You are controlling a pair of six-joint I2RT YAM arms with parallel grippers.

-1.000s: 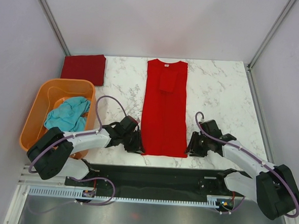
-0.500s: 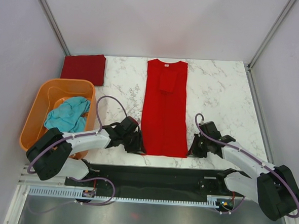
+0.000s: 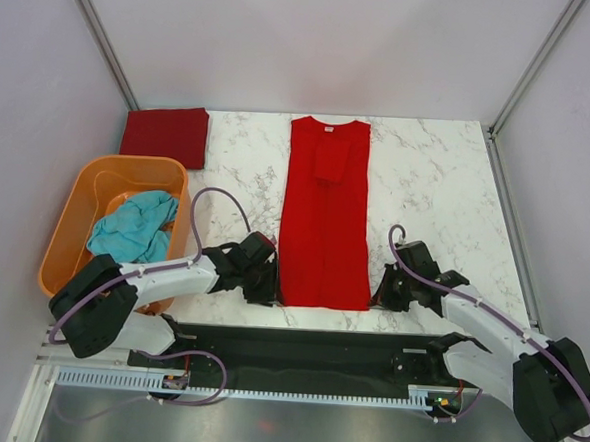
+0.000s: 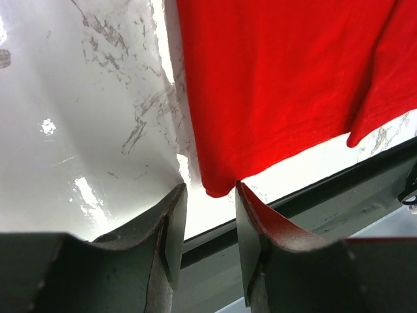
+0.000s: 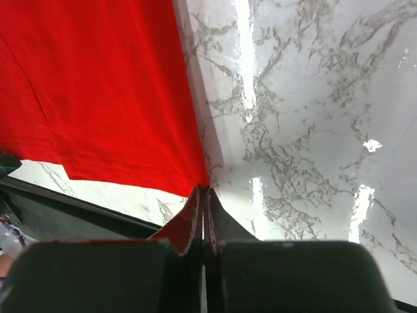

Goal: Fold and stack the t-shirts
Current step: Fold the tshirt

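The red shirt (image 3: 324,223) lies mid-table (image 3: 428,179) as a long strip: light, limp, best pinched at its near corners. The left gripper (image 4: 208,189) has jaws released astride the near-left corner; the right gripper (image 5: 204,192) is clenched, seemingly on the near-right corner.

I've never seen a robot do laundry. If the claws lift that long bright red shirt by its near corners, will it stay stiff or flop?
Probably flops: the bright red shirt lies thin and flat on the table, partly folded onto itself. Likely light, as the right gripper seems to pinch just one corner. Its middle may sag.
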